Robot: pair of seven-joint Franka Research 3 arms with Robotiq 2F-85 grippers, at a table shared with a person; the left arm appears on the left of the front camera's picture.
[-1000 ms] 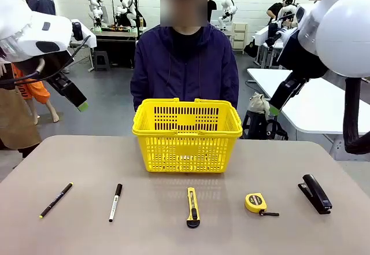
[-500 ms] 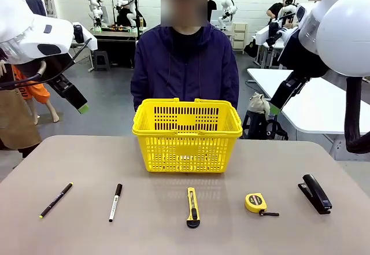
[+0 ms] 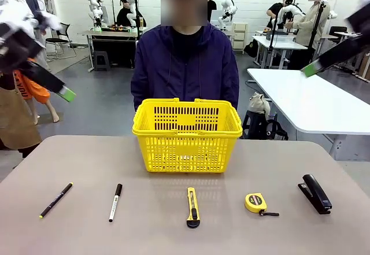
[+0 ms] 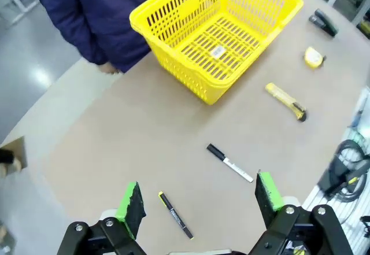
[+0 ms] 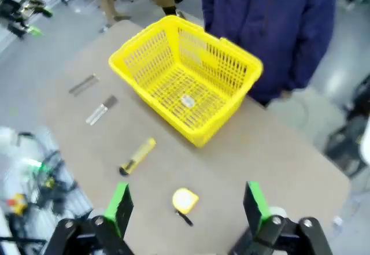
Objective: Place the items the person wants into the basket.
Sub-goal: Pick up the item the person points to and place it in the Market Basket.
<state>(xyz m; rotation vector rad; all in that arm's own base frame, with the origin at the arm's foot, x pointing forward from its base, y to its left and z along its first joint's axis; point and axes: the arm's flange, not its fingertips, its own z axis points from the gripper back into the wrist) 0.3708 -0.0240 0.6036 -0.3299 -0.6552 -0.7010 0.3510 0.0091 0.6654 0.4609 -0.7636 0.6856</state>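
Note:
The yellow basket (image 3: 187,135) stands at the table's far middle, in front of the person (image 3: 185,64) in a dark jacket. In the near row lie the white marker (image 3: 115,202) with a black cap and the round yellow tape measure (image 3: 255,202). My left gripper (image 3: 63,93) hangs blurred, high above the table's left edge. My right gripper (image 3: 312,67) is blurred, high at the right. From the left wrist, the left gripper (image 4: 199,200) is open above the marker (image 4: 230,162). From the right wrist, the right gripper (image 5: 187,204) is open high over the tape measure (image 5: 185,200).
A thin black pen (image 3: 56,200) lies at the near left, a yellow-and-black utility knife (image 3: 192,207) in the middle and a black stapler (image 3: 315,193) at the right. The basket (image 4: 217,32) holds just a small label on its floor. Bare tabletop separates the items.
Both arms have swung outward and now show motion blur; the left gripper moved left, the right one up and to the right. Nothing on the table has moved.

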